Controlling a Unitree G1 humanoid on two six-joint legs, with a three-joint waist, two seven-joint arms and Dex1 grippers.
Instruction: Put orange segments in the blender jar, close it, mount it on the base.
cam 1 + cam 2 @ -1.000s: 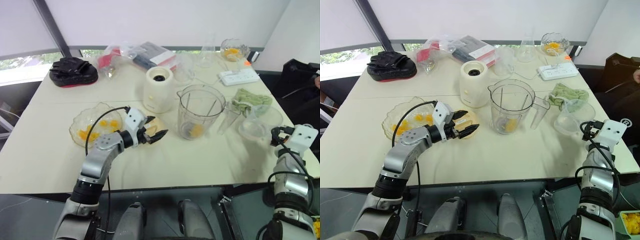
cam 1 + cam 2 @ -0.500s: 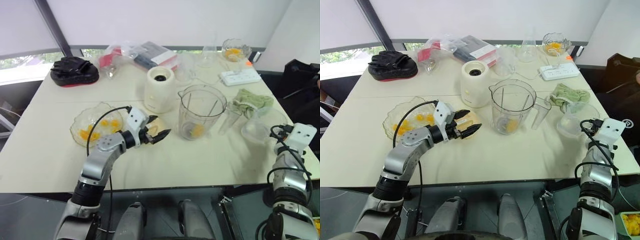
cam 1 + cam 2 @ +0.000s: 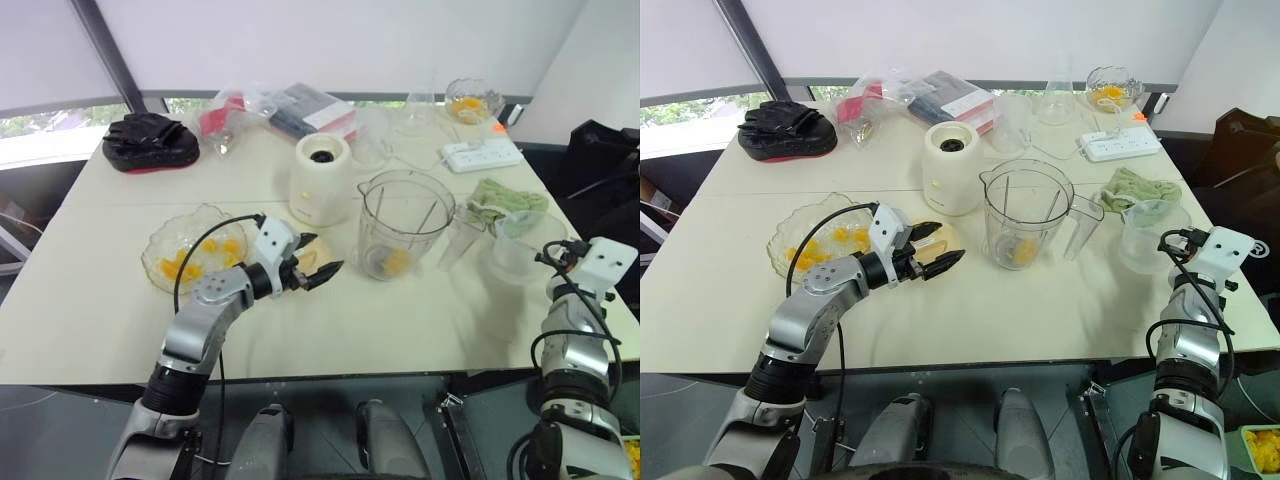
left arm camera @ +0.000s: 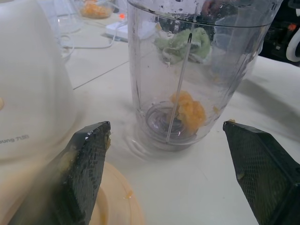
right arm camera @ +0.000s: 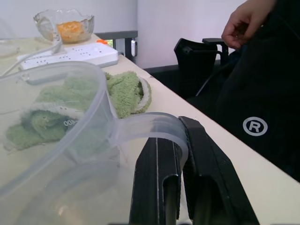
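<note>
The clear tapered blender jar (image 3: 401, 222) stands mid-bench with soft orange segments (image 4: 189, 110) at its bottom. The left gripper (image 3: 316, 264) is spread wide; the right gripper (image 5: 183, 183) pinches a clear plastic container's (image 5: 51, 136) curved handle.

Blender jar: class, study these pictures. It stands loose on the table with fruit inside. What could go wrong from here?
1. The open left gripper hangs close beside the tall blender jar; a sideways brush might tip it and spill the orange piece.
2. The right gripper is shut on only the thin handle of a clear tub near the table's edge; the tub could slip, or catch the green cloth beside it.
</note>
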